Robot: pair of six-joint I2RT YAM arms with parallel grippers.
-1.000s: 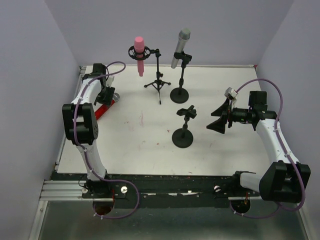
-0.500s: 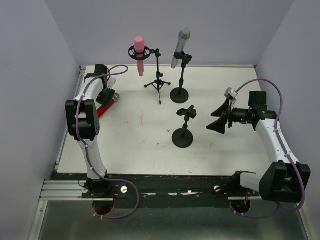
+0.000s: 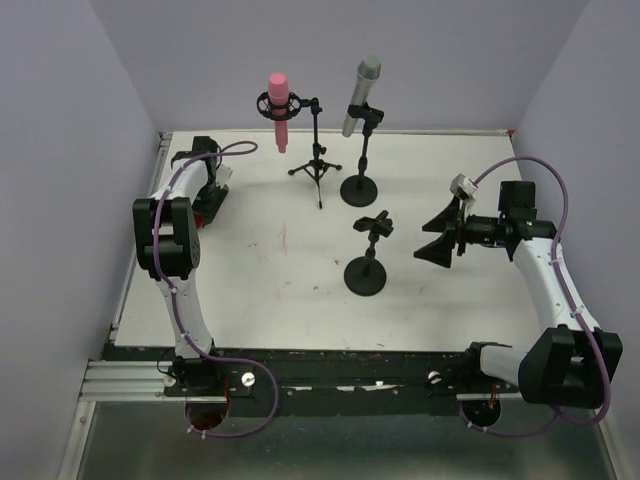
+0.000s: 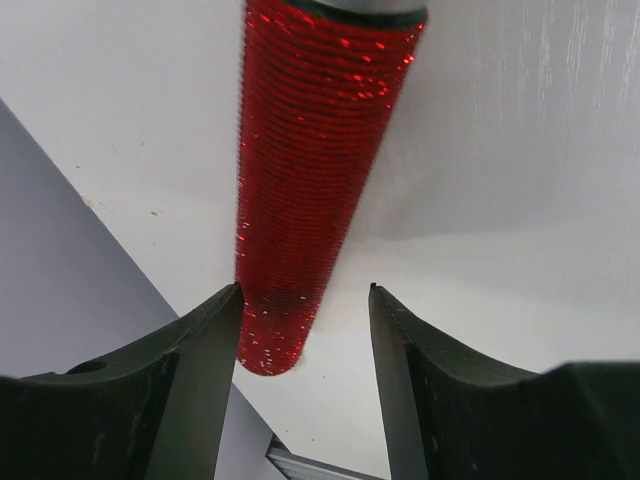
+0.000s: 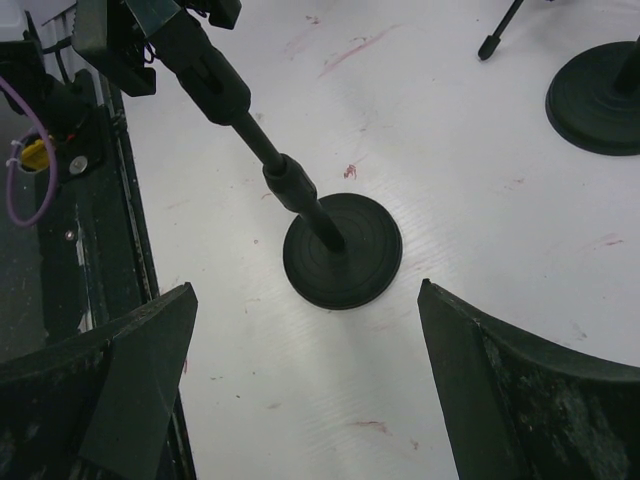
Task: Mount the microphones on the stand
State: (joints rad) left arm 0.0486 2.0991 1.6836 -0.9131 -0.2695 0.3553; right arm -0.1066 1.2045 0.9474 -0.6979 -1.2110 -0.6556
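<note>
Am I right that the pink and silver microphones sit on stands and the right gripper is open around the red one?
No: the left gripper, not the right gripper, is open around the red microphone, as the left wrist view shows. The pink microphone and silver microphone do sit on stands.

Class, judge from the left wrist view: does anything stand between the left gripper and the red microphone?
Nothing visible does. The open left gripper straddles the handle end of the red microphone on the table.
</note>
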